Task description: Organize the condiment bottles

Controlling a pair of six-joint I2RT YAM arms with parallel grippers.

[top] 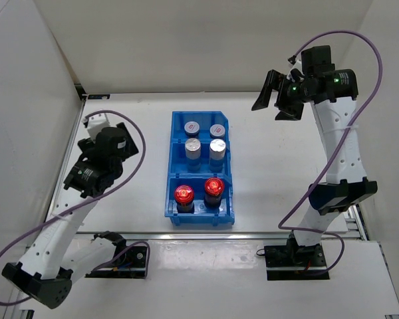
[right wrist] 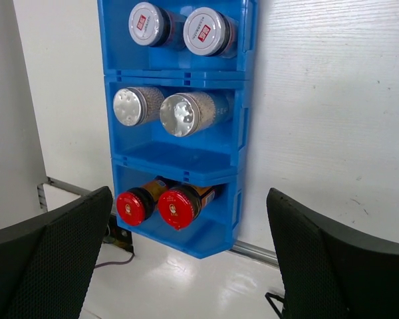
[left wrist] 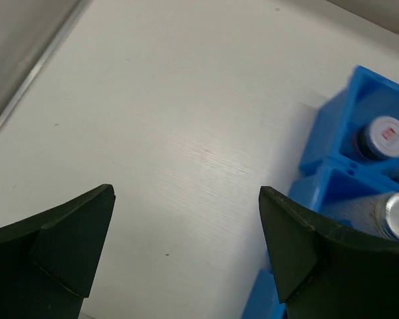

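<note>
Left gripper (left wrist: pixel 186 191) hangs over bare table (left wrist: pixel 186 86) left of the blue bin (top: pixel 201 222), jaws spread wide, holding nothing. All six condiment bottles (top: pixel 193 147) stand upright in the bin, long axes vertical, caps up: marked silver pair far, plain silver middle, red pair near; walls hide most bodies, cap marks look red, unreadable. Right gripper (top: pixel 277 100) is well right of the bin, jaws apart, empty.

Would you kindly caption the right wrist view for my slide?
Open right pincer overlooks blue bin holding six condiment bottles, paired by cap type.
</note>
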